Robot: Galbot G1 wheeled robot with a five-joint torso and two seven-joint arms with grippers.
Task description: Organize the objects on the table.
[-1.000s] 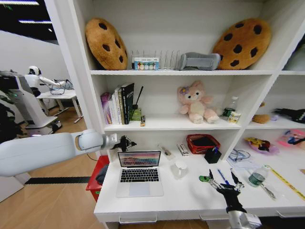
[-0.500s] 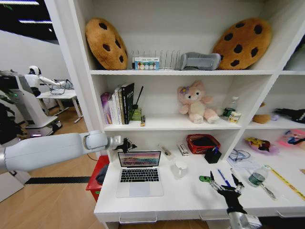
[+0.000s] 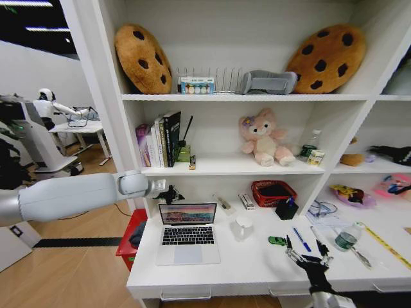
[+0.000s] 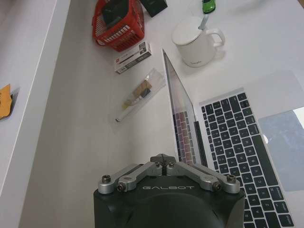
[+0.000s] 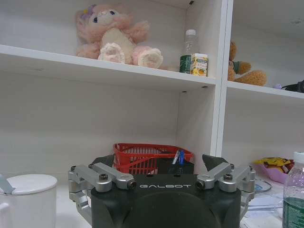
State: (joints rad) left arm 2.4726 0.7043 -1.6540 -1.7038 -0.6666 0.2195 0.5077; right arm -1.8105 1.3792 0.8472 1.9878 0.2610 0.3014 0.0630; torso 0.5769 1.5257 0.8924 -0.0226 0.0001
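Note:
The silver laptop (image 3: 187, 235) stands open at the left end of the white table (image 3: 250, 269). My left gripper (image 3: 168, 192) hovers just behind the lid's upper left corner, fingers (image 4: 163, 159) shut together with nothing seen between them; the lid's edge (image 4: 176, 107) runs right below. My right gripper (image 3: 307, 251) hangs open over the table's front right, empty. The tiny green toy car (image 3: 277, 240) lies just left of it, a blue pen (image 3: 300, 239) and a small bottle (image 3: 347, 239) beside it. The white mug (image 3: 242, 226), black pen cup (image 3: 286, 208) and yellow ruler (image 3: 384, 244) rest on the top.
A red basket (image 3: 273, 191) sits at the back under the shelf, with a small box (image 4: 133, 56) and a wrapped packet (image 4: 140, 92) lying left of it. The shelf with books and a pink plush (image 3: 264, 137) hangs low over the desk's rear. A red bin (image 3: 131, 237) stands on the floor at left.
My right gripper has drawn back from the green car toward the table's front edge and sits lower. The left arm's elbow has swung right and up; its gripper stays by the lid.

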